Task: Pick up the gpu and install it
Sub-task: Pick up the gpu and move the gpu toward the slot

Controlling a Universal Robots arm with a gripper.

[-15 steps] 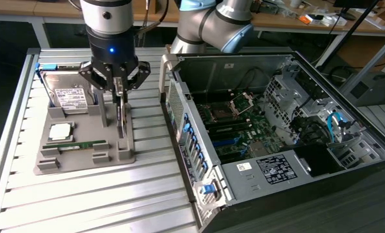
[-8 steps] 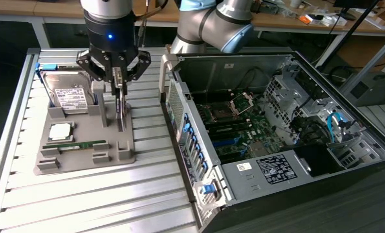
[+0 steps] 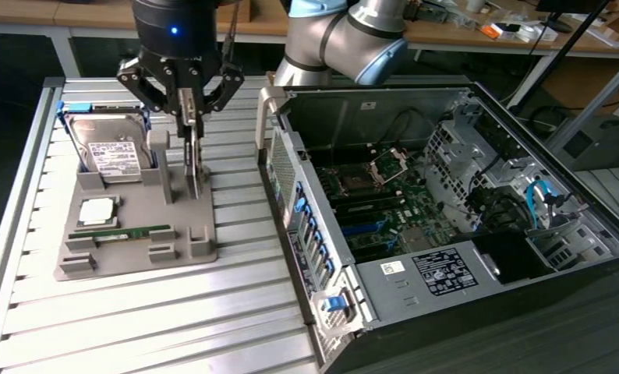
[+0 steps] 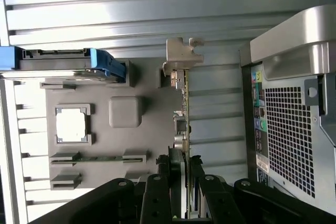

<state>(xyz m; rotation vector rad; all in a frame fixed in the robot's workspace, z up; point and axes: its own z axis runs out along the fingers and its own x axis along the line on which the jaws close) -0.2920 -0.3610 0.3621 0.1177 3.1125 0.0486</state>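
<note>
Item: my claw (image 3: 190, 117), partly closed, fingers pinching the top edge of the graphics card (image 3: 194, 167).
Card: upright in my claw, lifted out of its slot at the tray's (image 3: 132, 261) edge nearest the computer case (image 3: 278, 101), presumably stood upright there for a grip from above.
Still on tray: hard drive (image 3: 112, 152) at the far corner, processor chip (image 3: 97, 210) mid-tray, memory stick (image 3: 122, 232) toward the near edge.
Obstruction: the case's open rim, close beside the card.
</note>
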